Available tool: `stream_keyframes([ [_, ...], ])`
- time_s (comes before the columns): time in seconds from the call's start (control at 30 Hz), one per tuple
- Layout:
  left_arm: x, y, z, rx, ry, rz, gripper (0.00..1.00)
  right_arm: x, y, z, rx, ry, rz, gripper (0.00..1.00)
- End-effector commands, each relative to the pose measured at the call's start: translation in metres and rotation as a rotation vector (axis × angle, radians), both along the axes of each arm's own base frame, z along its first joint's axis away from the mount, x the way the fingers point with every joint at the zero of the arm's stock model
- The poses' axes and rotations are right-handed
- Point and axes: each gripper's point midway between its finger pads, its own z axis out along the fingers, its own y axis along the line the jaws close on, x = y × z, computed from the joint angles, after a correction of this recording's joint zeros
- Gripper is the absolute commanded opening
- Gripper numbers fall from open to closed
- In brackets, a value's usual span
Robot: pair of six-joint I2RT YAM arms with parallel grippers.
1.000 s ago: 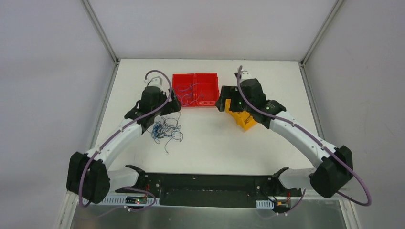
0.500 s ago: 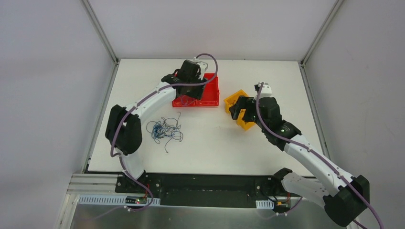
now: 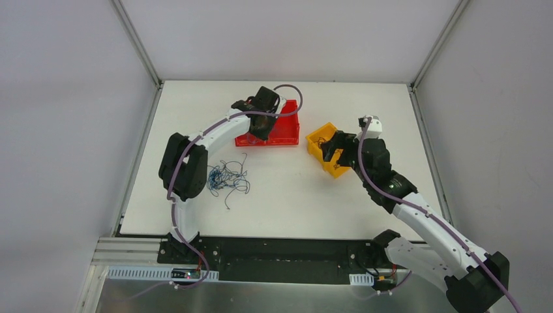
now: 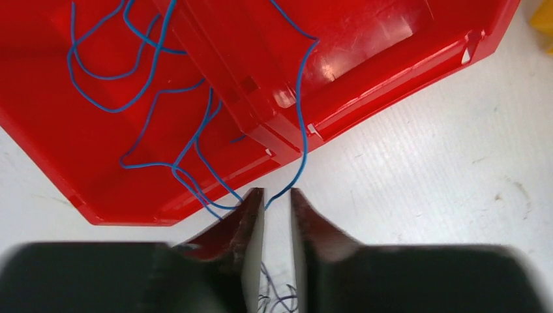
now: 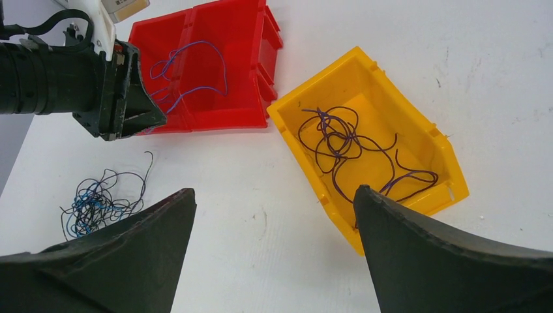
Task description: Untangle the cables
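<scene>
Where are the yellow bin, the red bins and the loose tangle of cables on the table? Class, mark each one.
yellow bin [image 5: 407, 120], right wrist view, on its inner side wall.
red bins [image 5: 264, 59], right wrist view, on the outer side wall.
tangle of cables [image 3: 224, 177], top view, on the heap's middle.

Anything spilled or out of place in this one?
Yes: blue wires trail over the near rims of the red bins, by the left hand, instead of lying inside. A tangled clump also lies loose on the table.
</scene>
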Motion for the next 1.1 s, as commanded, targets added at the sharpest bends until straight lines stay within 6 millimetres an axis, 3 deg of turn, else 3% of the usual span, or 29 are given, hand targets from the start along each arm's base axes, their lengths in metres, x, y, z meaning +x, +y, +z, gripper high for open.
stream_keyframes([
  [0.0, 0.006, -0.007, 0.009, -0.018, -0.006, 0.001, 0.10, 0.006, -0.006, 0.018, 0.034, -0.065, -0.039, 0.95],
  [0.03, 0.007, -0.008, 0.011, -0.023, -0.010, 0.003, 0.02, 0.006, -0.006, 0.018, 0.034, -0.065, -0.041, 0.94],
  [0.07, 0.008, -0.009, 0.015, -0.032, -0.017, 0.005, 0.00, 0.006, -0.006, 0.018, 0.033, -0.064, -0.042, 0.95],
  [0.27, 0.013, 0.000, 0.040, -0.136, -0.033, 0.066, 0.00, 0.007, -0.007, 0.015, 0.032, -0.057, -0.045, 0.95],
  [0.47, 0.029, 0.032, 0.057, -0.263, -0.075, 0.244, 0.00, 0.008, -0.006, 0.012, 0.032, -0.048, -0.044, 0.94],
  [0.8, 0.040, 0.084, 0.047, -0.266, -0.088, 0.490, 0.00, 0.009, -0.006, 0.011, 0.029, -0.043, -0.046, 0.94],
  [1.07, 0.048, 0.087, 0.048, -0.295, -0.080, 0.509, 0.00, 0.010, -0.006, 0.010, 0.030, -0.040, -0.043, 0.94],
])
